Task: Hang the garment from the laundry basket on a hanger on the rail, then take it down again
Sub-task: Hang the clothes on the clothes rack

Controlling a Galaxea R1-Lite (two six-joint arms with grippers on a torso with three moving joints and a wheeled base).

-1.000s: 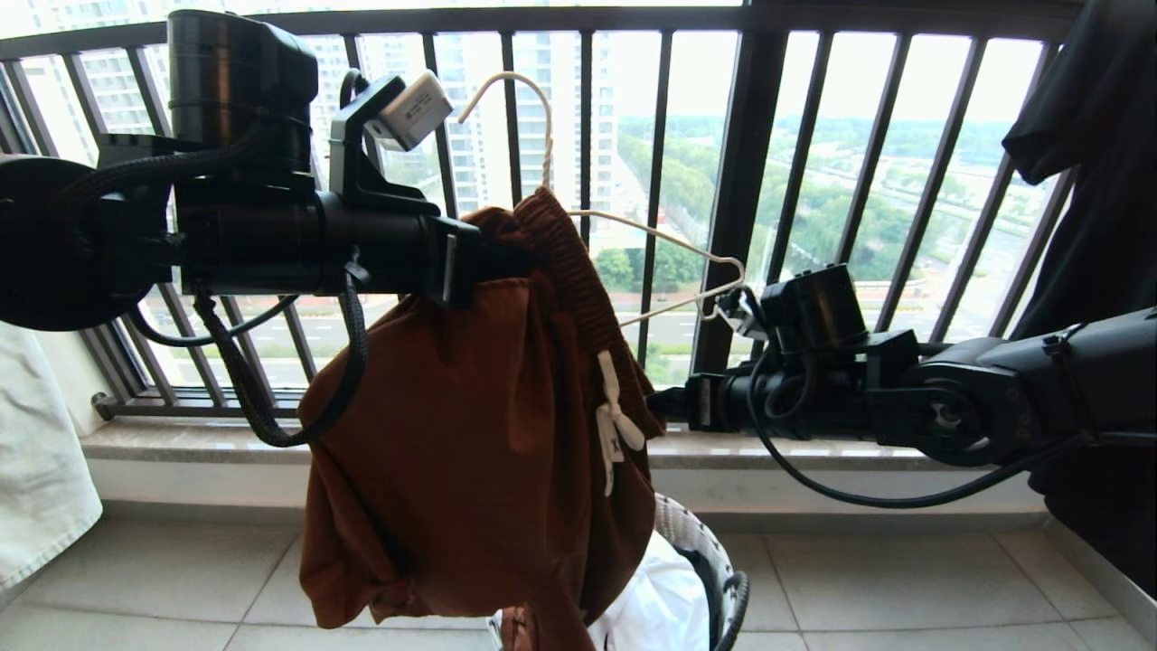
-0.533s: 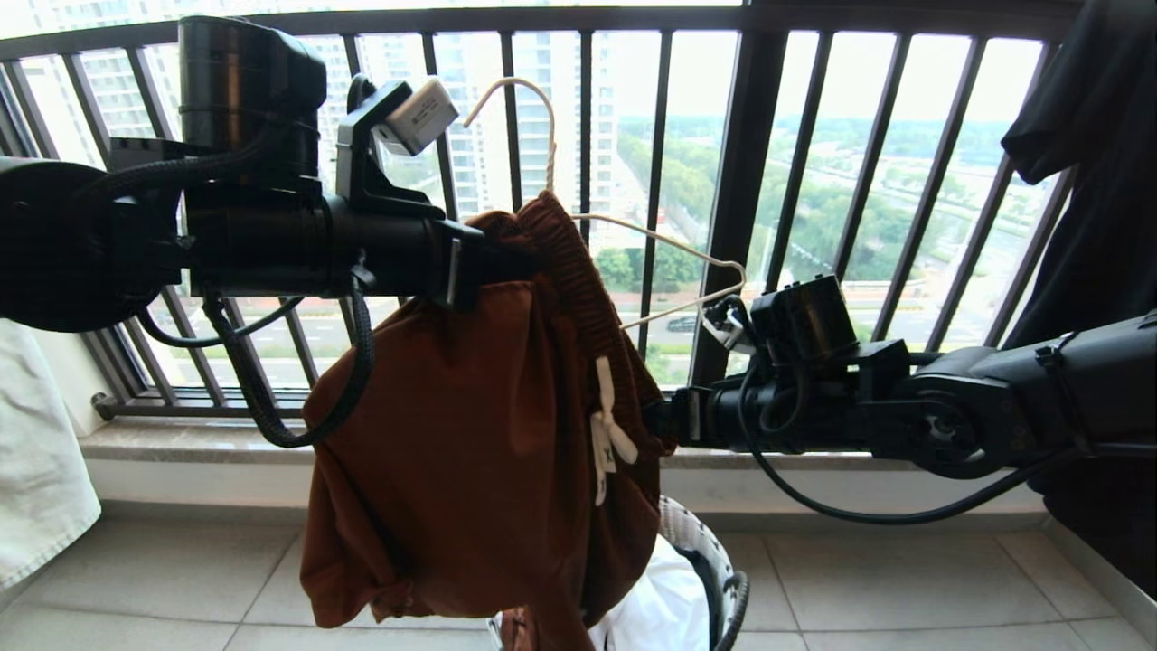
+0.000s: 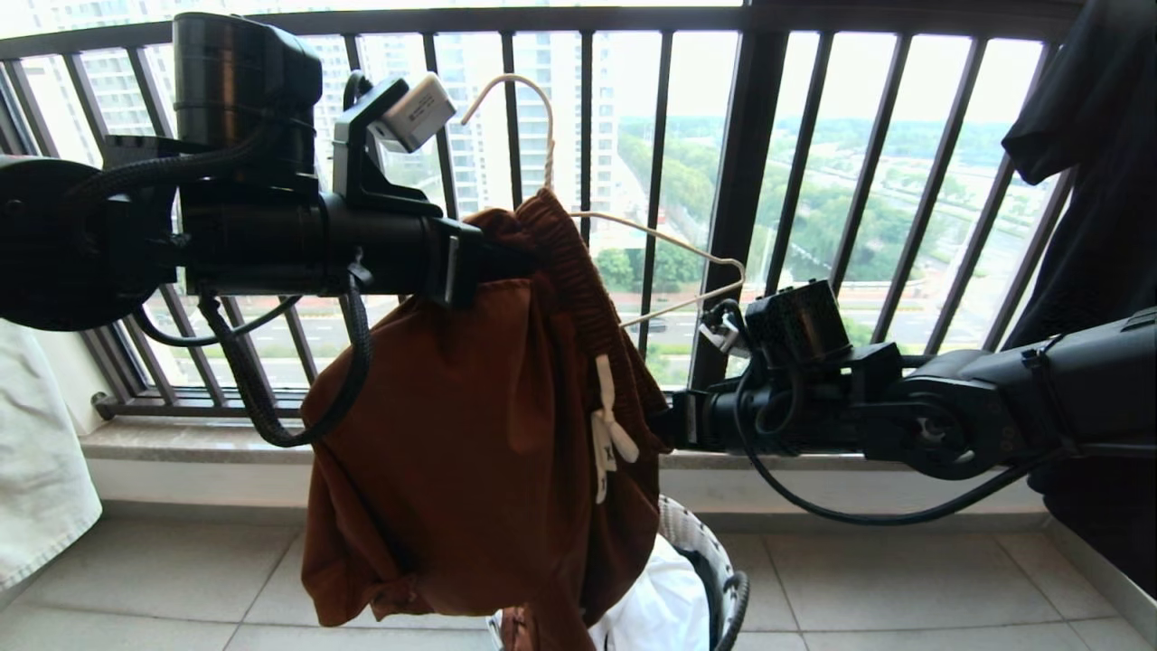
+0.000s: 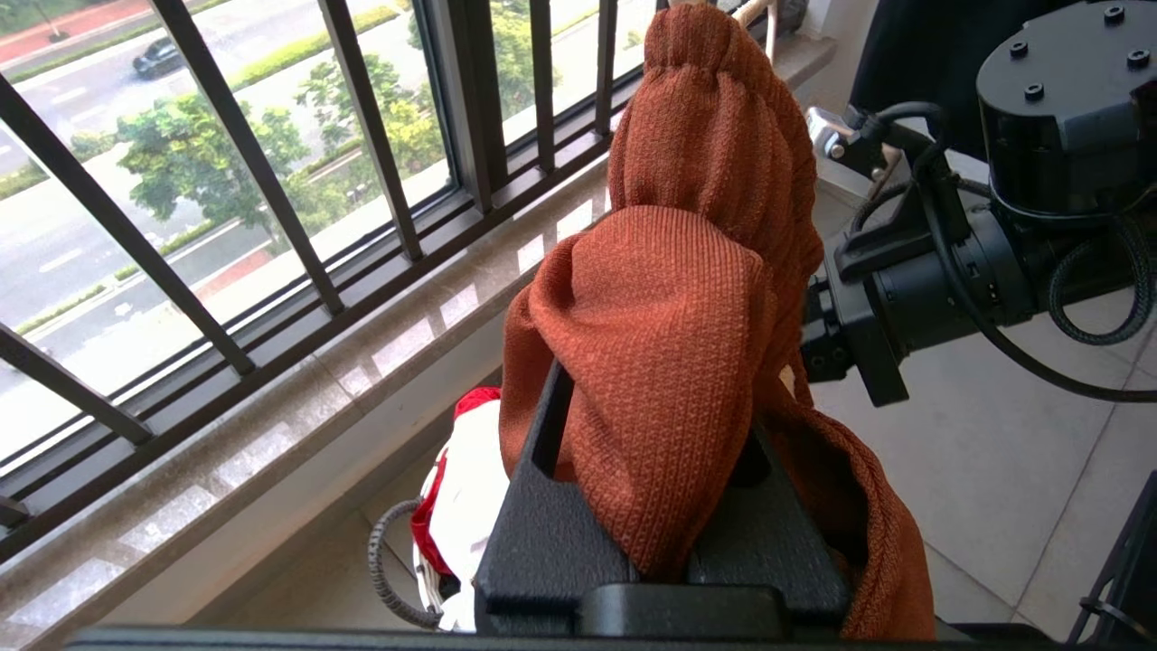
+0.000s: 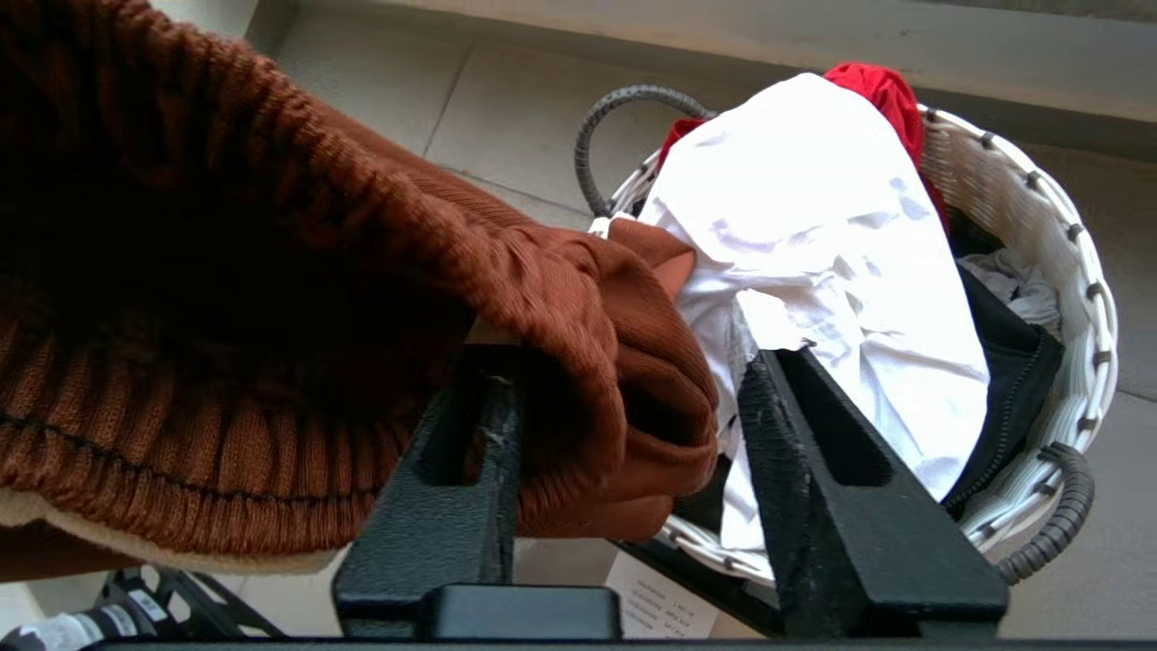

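Note:
The garment (image 3: pixel 470 434), rust-brown shorts with a white drawstring, hangs in mid-air in front of the balcony bars. The cream hanger (image 3: pixel 669 244) is threaded into its waistband, with one arm sticking out to the right and the hook (image 3: pixel 520 86) free above. My left gripper (image 4: pixel 655 425) is shut on a bunch of the garment (image 4: pixel 678 298) near the waistband. My right gripper (image 5: pixel 624 371) reaches in from the right at drawstring height. Its jaws stand apart, with a fold of the garment (image 5: pixel 226 271) lying against one finger. The laundry basket (image 3: pixel 723 570) stands on the floor below. The rail is out of view.
The black balcony railing (image 3: pixel 750 181) and a stone ledge run right behind the garment. A black T-shirt (image 3: pixel 1103 181) hangs at the far right, a pale cloth (image 3: pixel 36 470) at the far left. White, red and black clothes fill the basket (image 5: pixel 1076 298). Tiled floor lies below.
My right arm has slid left, up to the drawstring side of the garment. The left arm, the hanger and the garment have stayed where they were.

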